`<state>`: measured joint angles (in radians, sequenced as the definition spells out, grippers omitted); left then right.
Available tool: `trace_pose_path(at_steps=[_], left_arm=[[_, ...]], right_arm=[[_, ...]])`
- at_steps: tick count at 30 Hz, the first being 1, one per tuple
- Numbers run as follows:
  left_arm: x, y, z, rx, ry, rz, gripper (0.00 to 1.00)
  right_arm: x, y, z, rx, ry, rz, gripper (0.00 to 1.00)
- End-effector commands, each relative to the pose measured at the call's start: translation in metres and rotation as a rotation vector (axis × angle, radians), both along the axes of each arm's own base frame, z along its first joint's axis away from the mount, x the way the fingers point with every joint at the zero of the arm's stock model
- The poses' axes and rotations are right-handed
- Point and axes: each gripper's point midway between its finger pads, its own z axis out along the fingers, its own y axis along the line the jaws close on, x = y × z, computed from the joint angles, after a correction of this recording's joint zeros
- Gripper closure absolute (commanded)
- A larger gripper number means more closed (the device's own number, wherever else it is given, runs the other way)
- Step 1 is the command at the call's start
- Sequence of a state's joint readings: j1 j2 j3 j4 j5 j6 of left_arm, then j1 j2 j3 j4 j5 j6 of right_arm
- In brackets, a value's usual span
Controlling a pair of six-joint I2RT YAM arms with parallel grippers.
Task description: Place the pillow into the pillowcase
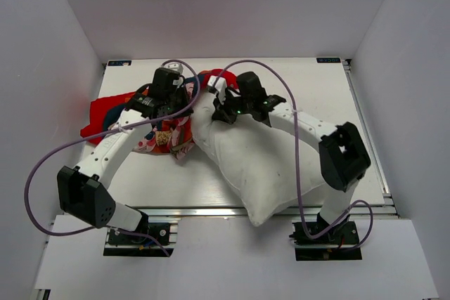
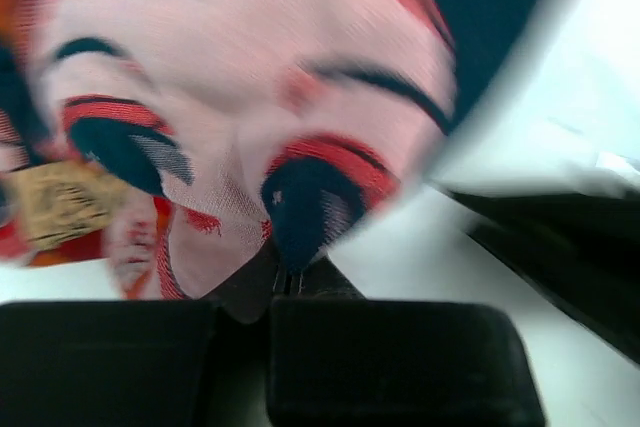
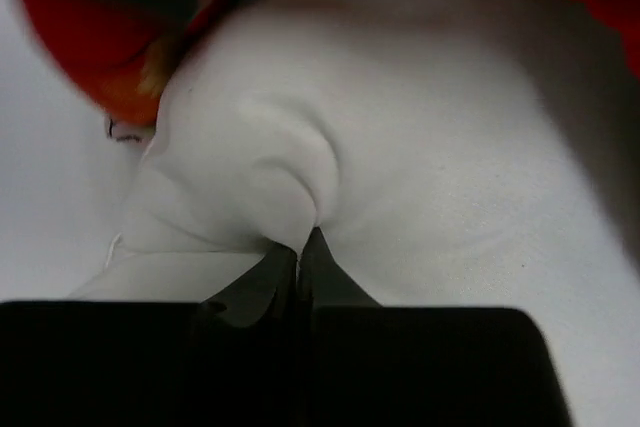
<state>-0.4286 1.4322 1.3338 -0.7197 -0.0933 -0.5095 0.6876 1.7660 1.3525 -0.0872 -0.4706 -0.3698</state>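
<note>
red printed cloth of the pillowcase (image 1: 112, 114) lies bunched on the worktop (image 1: 316, 96) around the left fingers (image 2: 287, 282), which are pinched tight on a fold at their tips. the right fingers (image 3: 300, 265) are closed on a pucker of the white pillow (image 1: 260, 163), its far corner just ahead of them, touching the case. insertion looks barely begun; next, i judge, the left should lift the opening while the right pushes that corner in.

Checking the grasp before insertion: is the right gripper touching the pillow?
Touching. The right wrist view shows the right gripper closed on a pinched fold of the pillow.
</note>
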Motion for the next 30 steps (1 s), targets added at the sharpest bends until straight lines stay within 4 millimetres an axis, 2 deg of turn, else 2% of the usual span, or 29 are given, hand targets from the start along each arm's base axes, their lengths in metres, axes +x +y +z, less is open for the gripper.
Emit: trace_pose_path(at_steps=[1,2,5,6,7,10,11,12,13,14,15,16,17,18,19,20,21,23,24,25,27,29,30], left_arm=[[-0.025,-0.057,0.066,-0.287,-0.093,-0.283,1.00],[-0.030,-0.064,0.076,-0.332,-0.115,-0.321,1.00],[-0.052,-0.079,0.084,-0.442,-0.102,-0.413,1.00],[-0.059,-0.077,0.090,-0.458,-0.119,-0.423,1.00],[-0.062,-0.074,0.078,-0.452,-0.096,-0.408,1.00],[-0.066,-0.061,0.057,-0.440,-0.063,-0.360,0.98],[-0.066,-0.053,0.034,-0.411,-0.017,-0.310,0.88],[-0.065,-0.049,0.021,-0.392,0.012,-0.273,0.59],[-0.064,-0.043,0.011,-0.377,0.037,-0.238,0.48],[-0.066,-0.038,0.001,-0.357,0.070,-0.206,0.40],[-0.061,-0.029,-0.004,-0.319,0.069,-0.149,0.35],[-0.060,-0.024,-0.002,-0.304,0.061,-0.127,0.30],[-0.060,-0.021,0.007,-0.292,0.047,-0.111,0.29],[-0.055,-0.010,0.012,-0.255,0.022,-0.062,0.23],[-0.055,-0.004,0.025,-0.236,-0.012,-0.044,0.22],[-0.059,0.004,0.031,-0.208,-0.011,-0.027,0.21],[-0.053,0.012,0.056,-0.188,-0.080,0.004,0.12],[-0.055,0.016,0.080,-0.176,-0.138,-0.015,0.10],[-0.049,0.021,0.101,-0.164,-0.197,0.003,0.10],[-0.047,0.020,0.108,-0.155,-0.218,-0.013,0.09],[-0.030,0.013,0.109,-0.141,-0.223,-0.036,0.09],[-0.015,-0.003,0.120,-0.154,-0.241,-0.104,0.08],[0.001,-0.013,0.104,-0.140,-0.201,-0.122,0.07]], right_arm=[[0.028,0.026,0.034,0.100,0.016,-0.043,1.00],[0.034,0.030,0.050,0.151,0.006,-0.052,1.00],[0.044,0.031,0.108,0.315,-0.021,-0.123,1.00],[0.050,0.031,0.118,0.343,-0.041,-0.149,1.00],[0.054,0.033,0.119,0.344,-0.045,-0.153,1.00],[0.049,0.033,0.082,0.263,0.003,-0.123,0.99],[0.045,0.033,0.064,0.229,0.024,-0.098,0.89],[0.035,0.030,0.045,0.196,0.064,-0.063,0.78],[0.026,0.025,0.031,0.161,0.090,-0.030,0.69],[0.012,0.022,0.037,0.178,0.100,0.040,0.56],[0.006,0.007,0.025,0.165,0.123,0.052,0.50],[-0.001,-0.002,0.029,0.177,0.116,0.083,0.33],[-0.013,-0.013,0.054,0.217,0.057,0.144,0.25],[-0.010,-0.032,0.051,0.219,0.061,0.120,0.20],[-0.010,-0.042,0.062,0.236,0.033,0.117,0.18],[-0.012,-0.054,0.083,0.258,-0.014,0.110,0.15],[-0.002,-0.072,0.092,0.271,-0.028,0.067,0.14],[0.010,-0.092,0.113,0.297,-0.041,-0.037,0.12],[0.022,-0.106,0.118,0.306,-0.045,-0.101,0.11],[0.029,-0.112,0.123,0.317,-0.049,-0.141,0.11],[0.051,-0.123,0.126,0.345,-0.036,-0.263,0.11],[0.069,-0.121,0.118,0.350,0.004,-0.319,0.10],[0.073,-0.120,0.111,0.348,0.055,-0.336,0.11]])
